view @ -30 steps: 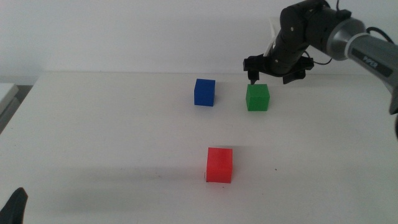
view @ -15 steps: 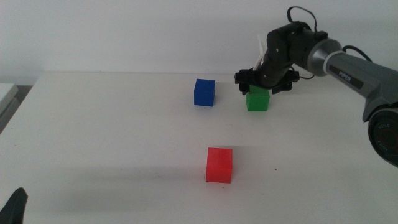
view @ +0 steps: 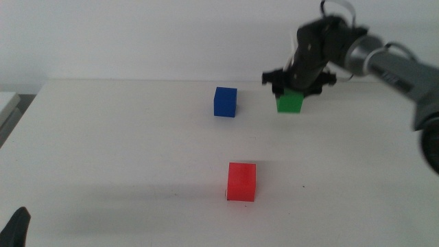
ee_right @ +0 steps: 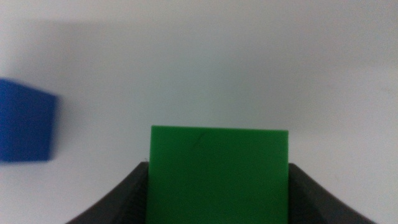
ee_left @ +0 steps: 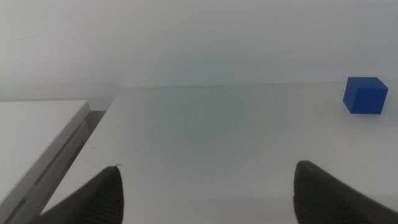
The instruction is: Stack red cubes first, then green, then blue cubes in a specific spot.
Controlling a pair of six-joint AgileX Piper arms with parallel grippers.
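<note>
1. Here, the right end effector (view: 296, 88) is at the back of the tabletop (view: 137, 151), just right of centre, its jaws pinching the green cube (view: 290, 102) from both sides.
2. In the right wrist view, the green cube (ee_right: 219, 171) fills the gap between the two dark jaws, touching each.
3. The blue cube (view: 225, 101) sits on the tabletop just left of the green one, apart from it.
4. The red cube (view: 242, 182) rests alone nearer the camera, well apart from both.
5. The left end effector (ee_left: 205, 186) waits at the near left corner, jaws spread wide, with the blue cube (ee_left: 365, 95) far ahead of it.
</note>
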